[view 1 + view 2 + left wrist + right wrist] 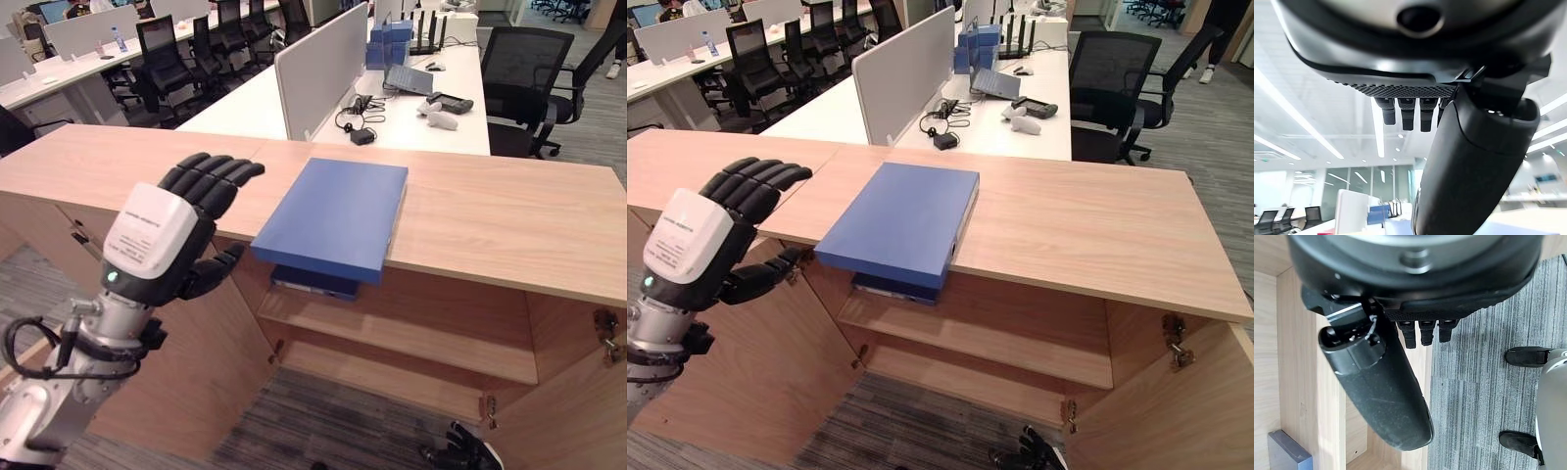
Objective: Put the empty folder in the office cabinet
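A blue folder [333,215] lies flat on the wooden top of the office cabinet [509,220], its near end overhanging the front edge. Under it, on the upper shelf [431,333] inside the cabinet, rests a second dark blue folder [313,283], whose corner [1288,450] also shows in the right wrist view. My left hand [162,240] is raised left of the top folder, apart from it, open with relaxed fingers and nothing in it. My right hand [462,452] hangs low near the floor in front of the cabinet, open and empty.
Both cabinet doors stand open: the left door [196,362] below my left hand, the right door [578,411] at the far right. Behind the cabinet is a white desk [294,113] with a divider panel [318,64], laptop and cables, plus black office chairs [524,83].
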